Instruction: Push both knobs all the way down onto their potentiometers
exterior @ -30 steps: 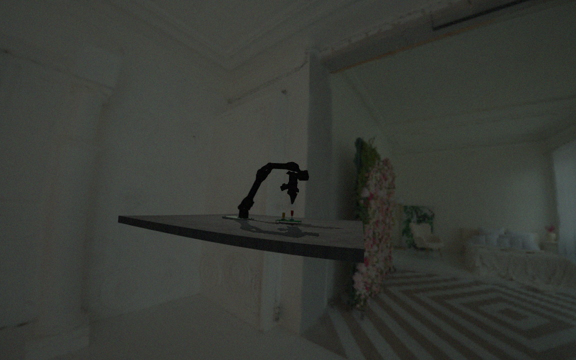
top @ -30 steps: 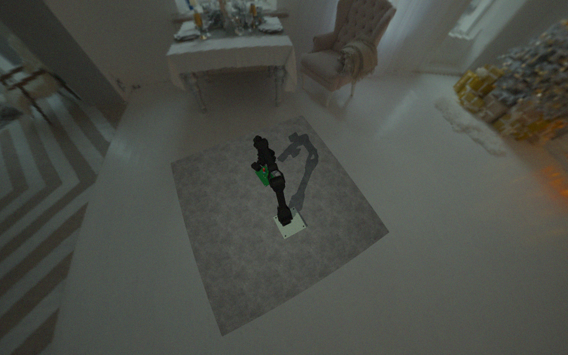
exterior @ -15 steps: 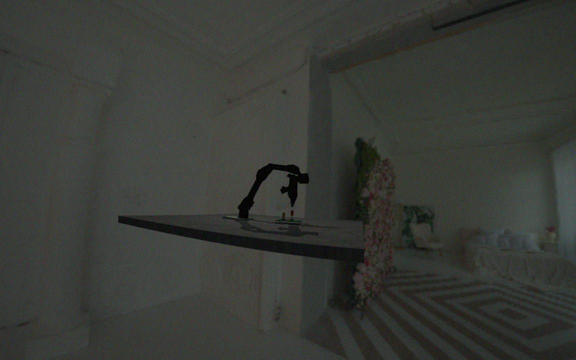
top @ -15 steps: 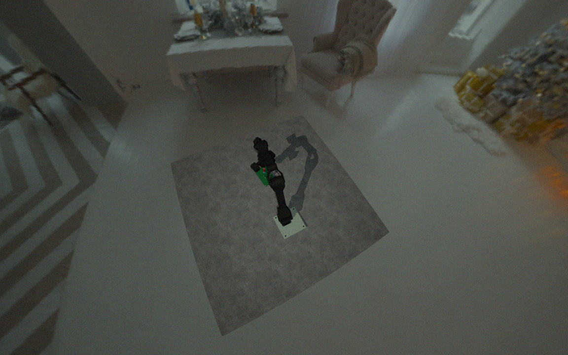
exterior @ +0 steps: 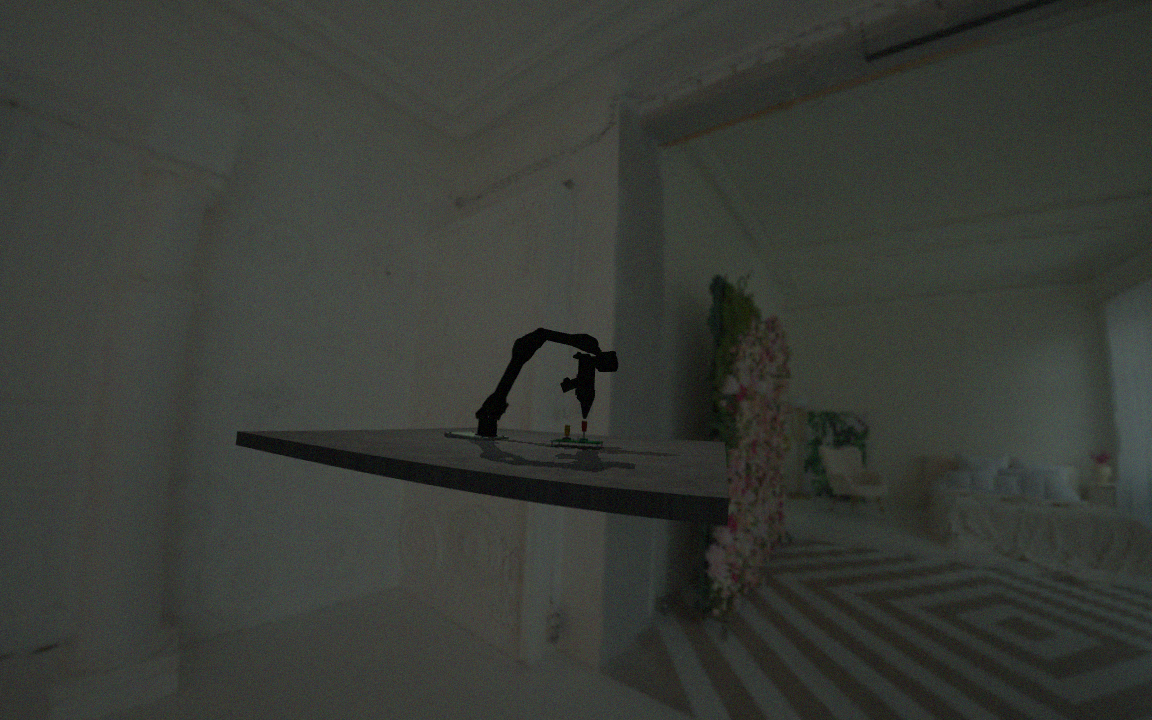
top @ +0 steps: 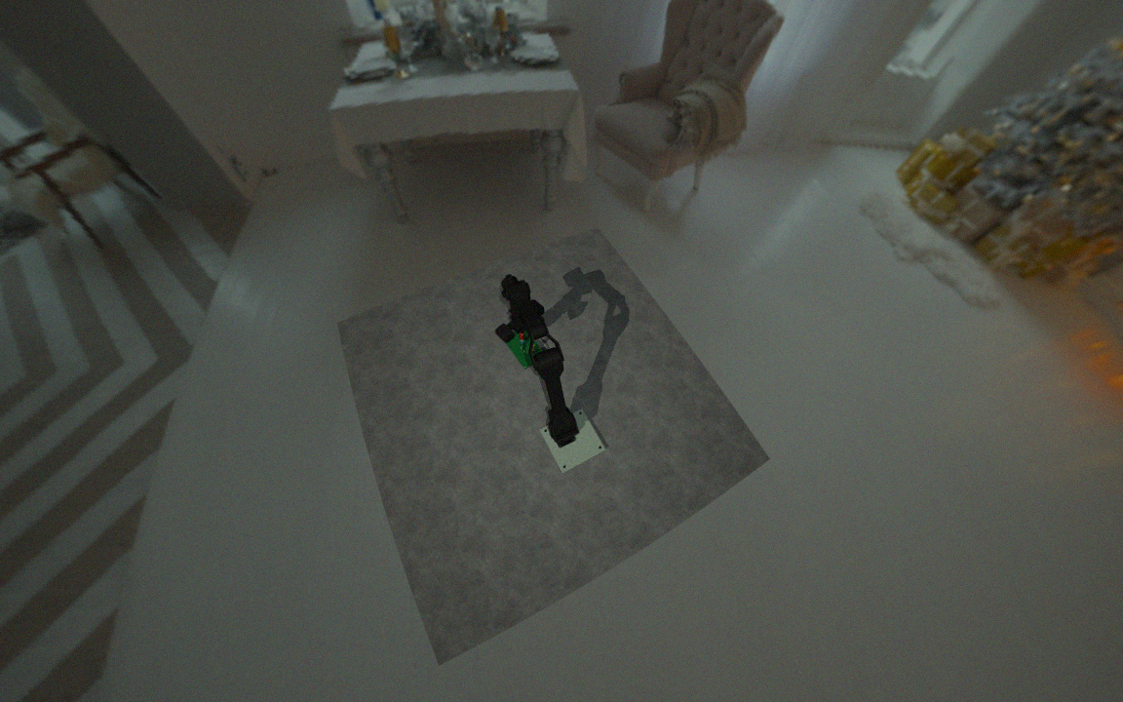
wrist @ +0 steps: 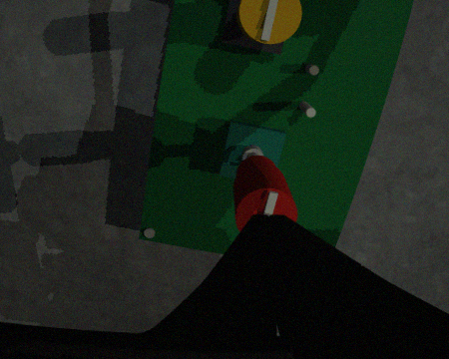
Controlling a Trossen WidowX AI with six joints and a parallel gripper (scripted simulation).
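Observation:
The green circuit board [top: 515,349] [exterior: 593,443] [wrist: 185,100] stands on the table. The red knob [exterior: 584,428] [wrist: 256,179] is raised on its shaft, and bare shaft shows between it and the teal potentiometer [wrist: 273,140]. The yellow knob [exterior: 567,431] [wrist: 251,20] stands over the dark potentiometer [wrist: 269,49] and is cut by the wrist view's top edge; its gap is hidden. My gripper [exterior: 584,416] [wrist: 266,230] is shut and empty, pointing down with its tip over the red knob's top. I cannot tell whether they touch. The arm hides much of the board in the top view.
Two thin pale pins [wrist: 309,111] [wrist: 313,70] stand on the board between the potentiometers. The arm's pale base plate [top: 578,453] [exterior: 462,435] is fixed to the grey table [top: 478,506] [exterior: 365,447]. The arm casts dark shadows over the board and table.

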